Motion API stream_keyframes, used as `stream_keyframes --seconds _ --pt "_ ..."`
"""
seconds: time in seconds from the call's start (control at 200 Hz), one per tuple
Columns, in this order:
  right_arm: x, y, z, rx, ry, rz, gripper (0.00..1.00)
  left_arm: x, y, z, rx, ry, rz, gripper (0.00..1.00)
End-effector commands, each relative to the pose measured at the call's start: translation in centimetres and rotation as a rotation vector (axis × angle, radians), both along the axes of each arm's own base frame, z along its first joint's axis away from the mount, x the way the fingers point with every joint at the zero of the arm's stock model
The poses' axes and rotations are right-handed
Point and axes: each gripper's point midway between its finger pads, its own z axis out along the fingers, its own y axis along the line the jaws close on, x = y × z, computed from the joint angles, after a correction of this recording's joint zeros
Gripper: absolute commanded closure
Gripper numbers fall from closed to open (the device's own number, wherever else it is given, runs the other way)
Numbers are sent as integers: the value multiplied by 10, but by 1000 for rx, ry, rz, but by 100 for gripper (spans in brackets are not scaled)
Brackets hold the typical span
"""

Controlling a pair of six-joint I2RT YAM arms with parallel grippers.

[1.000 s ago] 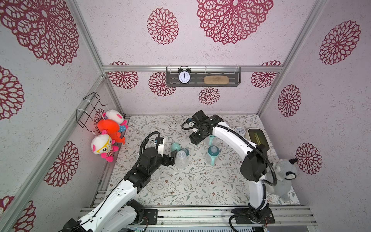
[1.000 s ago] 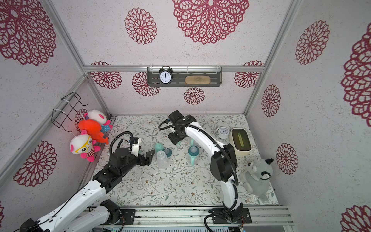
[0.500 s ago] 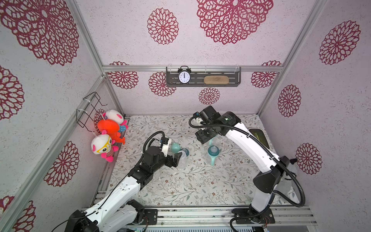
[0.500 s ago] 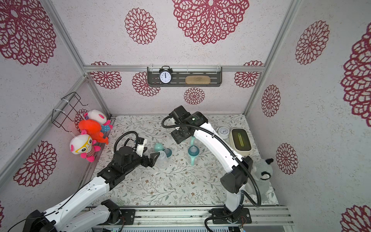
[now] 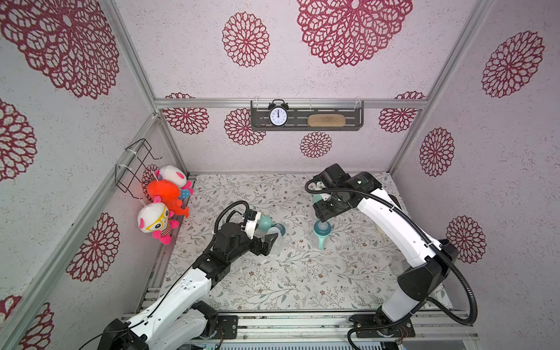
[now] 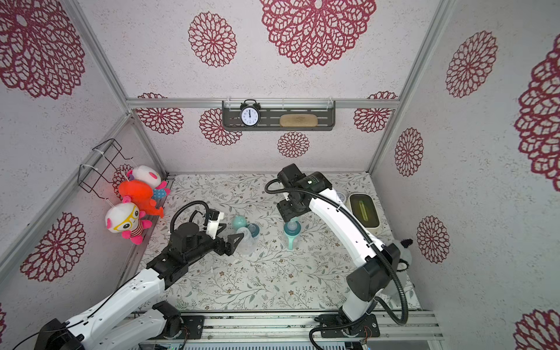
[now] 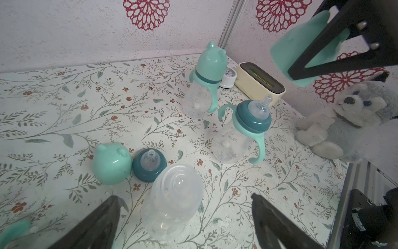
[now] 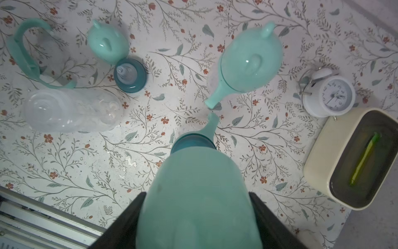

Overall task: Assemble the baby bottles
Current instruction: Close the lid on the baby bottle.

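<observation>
**Top views.** On the floral mat (image 5: 272, 281) the left gripper (image 5: 262, 233) stands wide open about a clear bottle body (image 5: 275, 241) standing upright. A loose mint cap (image 5: 266, 222) and a teal nipple collar (image 5: 280, 229) sit just behind it. The right gripper (image 5: 322, 216) hangs directly over an upright uncapped bottle (image 5: 320, 231) mid-mat; its load is hard to make out from here. The right arm (image 5: 391, 224) crosses the mat's right side, and a cream box (image 6: 371, 229) shows beside it in a top view.

**Left wrist view.** The clear bottle body, translucent and smooth-walled, stands between two black fingers (image 7: 97, 222); no contact with either is visible. The loose mint cap is a glossy dome with two small ears, just beside the teal nipple collar, which carries a clear nipple. The uncapped bottle stands beyond, with a curved mint handle on each side. A capped bottle (image 7: 204, 86) stands farther back, partly covering a white alarm clock (image 7: 228, 77). A plush husky (image 7: 344, 116) lies at the mat's edge. The right gripper is clamped on a held cap (image 7: 284, 47), which is partly covered by its fingers.

**Right wrist view.** The held cap, blurred, sits between the black jaws and hides most of the uncapped bottle: only a collar rim and one handle tip show. A loose mint handle ring (image 8: 32, 23) lies beside the clear bottle body.
</observation>
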Motion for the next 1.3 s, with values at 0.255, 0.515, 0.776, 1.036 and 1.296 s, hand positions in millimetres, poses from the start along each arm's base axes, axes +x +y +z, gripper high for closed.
stream_keyframes --seconds 0.255,0.515,0.776,1.036,1.296 --pt "0 1 -26 46 73 -15 29 -1 -8 4 -6 -21 -31 2" --pt "2 0 -47 0 113 -9 29 -2 -7 3 8 -24 -28 2" --pt "5 -2 -65 -39 142 -11 29 -1 -7 3 10 -22 -24 2" --pt "2 -4 -75 -55 159 -15 29 0 -8 1 14 -20 -23 2" --pt "-1 -7 -82 -64 169 -20 29 1 -8 0 19 -18 -23 2"
